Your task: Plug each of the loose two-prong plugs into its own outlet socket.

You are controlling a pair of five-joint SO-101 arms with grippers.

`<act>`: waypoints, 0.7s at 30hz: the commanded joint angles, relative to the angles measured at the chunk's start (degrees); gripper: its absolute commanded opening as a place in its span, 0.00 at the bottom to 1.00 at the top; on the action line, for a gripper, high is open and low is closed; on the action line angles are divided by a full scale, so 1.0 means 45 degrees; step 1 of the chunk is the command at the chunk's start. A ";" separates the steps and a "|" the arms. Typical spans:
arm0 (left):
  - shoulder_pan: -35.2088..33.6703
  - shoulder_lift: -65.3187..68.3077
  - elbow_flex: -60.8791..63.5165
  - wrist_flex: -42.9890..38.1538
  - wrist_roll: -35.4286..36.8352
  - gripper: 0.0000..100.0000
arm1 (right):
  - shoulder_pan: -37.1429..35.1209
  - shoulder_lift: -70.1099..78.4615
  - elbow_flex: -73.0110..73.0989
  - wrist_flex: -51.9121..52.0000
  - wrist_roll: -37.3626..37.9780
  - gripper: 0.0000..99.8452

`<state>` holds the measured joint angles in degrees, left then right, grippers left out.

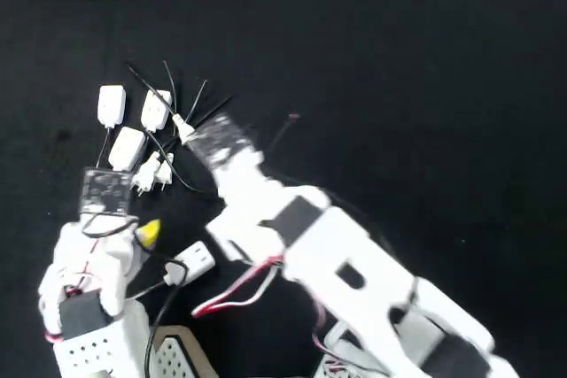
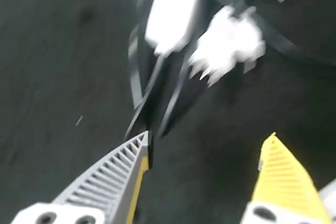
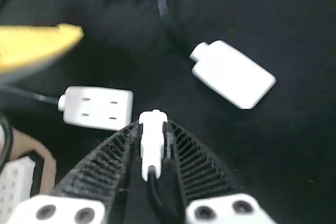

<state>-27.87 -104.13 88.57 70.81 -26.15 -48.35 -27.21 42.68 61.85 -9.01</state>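
Right tool (image 3: 153, 128) clamps a plug (image 3: 153, 148); left tool (image 2: 209, 137) spread wide.

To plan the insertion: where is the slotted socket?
In the high view the outlet socket lies on the table at the lower left, just right of the left arm's yellow jaw.

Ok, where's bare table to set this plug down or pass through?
Widest bare table is right of the right gripper, out to the far edge. A narrow strip lies left of the sockets. Crowded around it and the left gripper: sockets, plugs, cords.
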 commanded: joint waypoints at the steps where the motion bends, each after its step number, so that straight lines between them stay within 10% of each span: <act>1: -0.1963 -0.0059 -0.0029 0.0371 -0.0586 0.33 | -0.0918 0.1807 -0.1045 -0.0547 -0.0215 0.01; 21: -0.2862 -0.0098 0.1534 -0.0156 -0.0918 0.32 | -0.1192 0.2706 -0.1045 -0.1641 -0.1328 0.01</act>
<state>-40.62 -104.22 95.60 71.16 -30.20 -52.92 -14.81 41.19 55.60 -14.02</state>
